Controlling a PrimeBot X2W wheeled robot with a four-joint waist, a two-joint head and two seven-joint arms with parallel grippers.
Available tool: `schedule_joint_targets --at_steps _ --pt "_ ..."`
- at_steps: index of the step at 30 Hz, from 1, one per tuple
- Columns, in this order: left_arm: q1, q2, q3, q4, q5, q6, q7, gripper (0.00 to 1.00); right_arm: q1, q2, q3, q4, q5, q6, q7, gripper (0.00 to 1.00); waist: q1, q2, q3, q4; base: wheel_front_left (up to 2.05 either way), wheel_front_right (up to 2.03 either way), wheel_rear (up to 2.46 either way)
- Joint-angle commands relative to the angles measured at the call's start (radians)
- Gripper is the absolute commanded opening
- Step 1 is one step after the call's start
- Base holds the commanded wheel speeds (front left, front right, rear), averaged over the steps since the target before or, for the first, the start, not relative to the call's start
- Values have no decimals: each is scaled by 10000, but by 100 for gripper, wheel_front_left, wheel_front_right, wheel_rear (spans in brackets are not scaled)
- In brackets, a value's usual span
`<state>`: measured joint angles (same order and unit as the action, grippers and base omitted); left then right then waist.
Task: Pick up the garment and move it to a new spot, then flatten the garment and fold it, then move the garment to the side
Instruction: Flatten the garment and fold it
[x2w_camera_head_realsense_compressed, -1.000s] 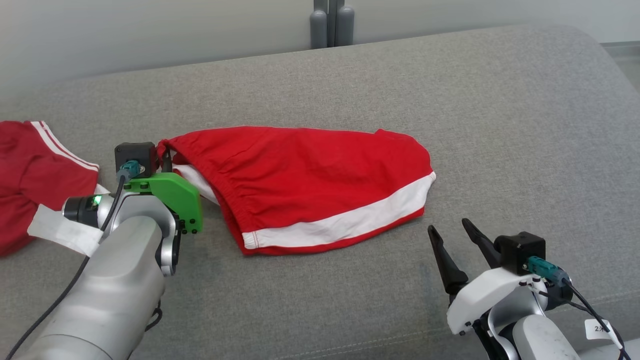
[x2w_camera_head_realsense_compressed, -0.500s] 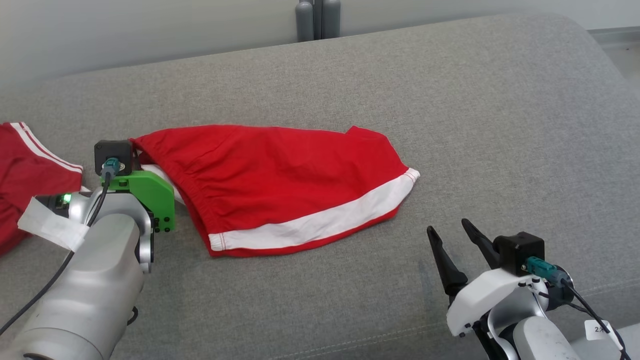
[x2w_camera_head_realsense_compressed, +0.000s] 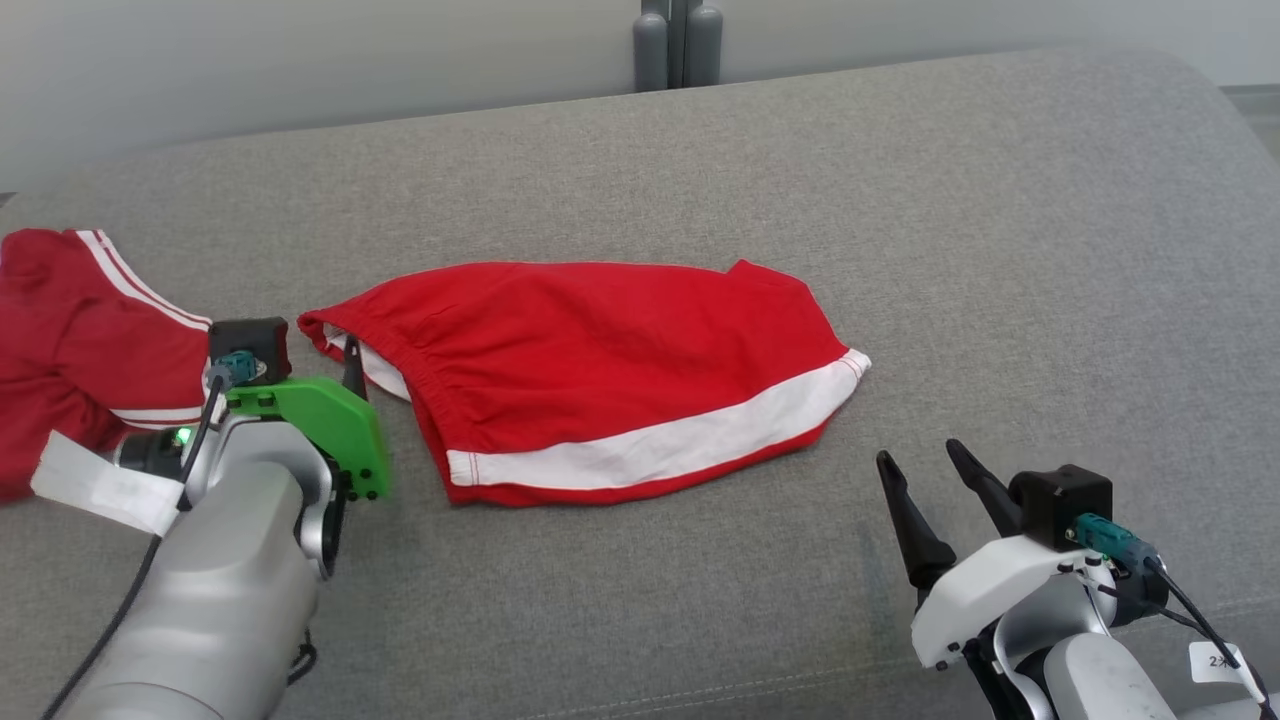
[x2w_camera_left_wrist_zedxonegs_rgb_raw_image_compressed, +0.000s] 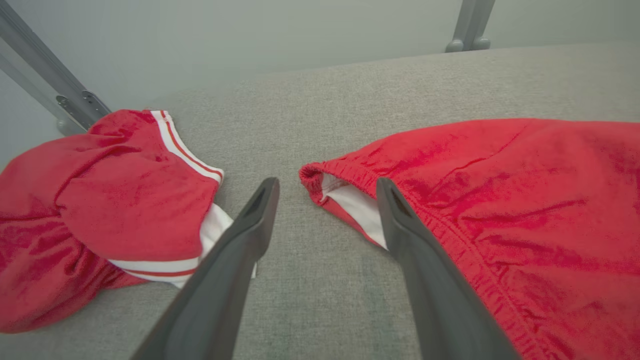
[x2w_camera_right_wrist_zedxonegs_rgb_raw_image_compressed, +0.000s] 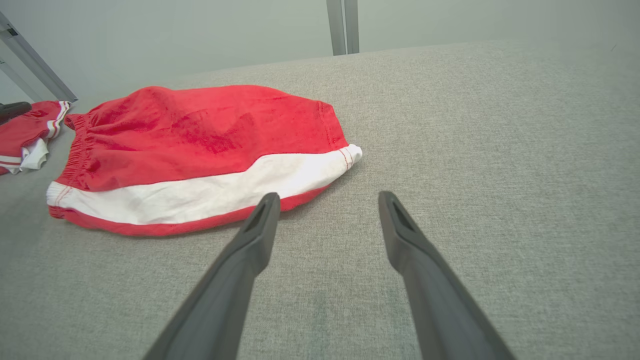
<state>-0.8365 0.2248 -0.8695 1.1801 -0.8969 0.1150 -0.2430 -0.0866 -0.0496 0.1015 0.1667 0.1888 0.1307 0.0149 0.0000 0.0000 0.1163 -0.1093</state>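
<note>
Crosswise, the garment, waistband seemingly leftward by wide left tool; right tool wide

Head view: left hand fingers mostly hidden behind green mount; second red garment left of it clipped by frame edge.

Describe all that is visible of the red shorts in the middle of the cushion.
The shorts are red soft cloth, folded flat, with a white band along the near edge and a gathered waistband at the left end, white inside. They lie on the cushion. The open left hand is at the waistband; contact is unclear.
</note>
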Motion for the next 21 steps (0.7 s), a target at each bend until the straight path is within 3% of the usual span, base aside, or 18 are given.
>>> schedule_joint_targets --at_steps 1,6,14,17,21 --pt "210 -125 78 -73 -196 -103 -19 100 112 -19 -56 10 -14 1 -62 100 0 0 -175 177 0 0 0" --pt "808 -468 589 -1018 -486 -521 -216 100 203 -28 -560 -38 27 -1 -201 100 0 0 -531 428 0 0 0" --pt "3329 -178 3637 -5892 971 572 -209 100 304 -23 -1067 14 127 -1 -383 100 0 0 -1075 781 0 0 0" --pt "4677 -414 4798 -7525 1621 696 -207 100 357 -16 -1197 120 360 1 -547 100 0 0 -1218 900 0 0 0" --pt "5962 -804 5796 -8905 2328 474 -210 100 278 -16 -1148 257 702 1 -893 100 0 0 -1366 1048 0 0 0"
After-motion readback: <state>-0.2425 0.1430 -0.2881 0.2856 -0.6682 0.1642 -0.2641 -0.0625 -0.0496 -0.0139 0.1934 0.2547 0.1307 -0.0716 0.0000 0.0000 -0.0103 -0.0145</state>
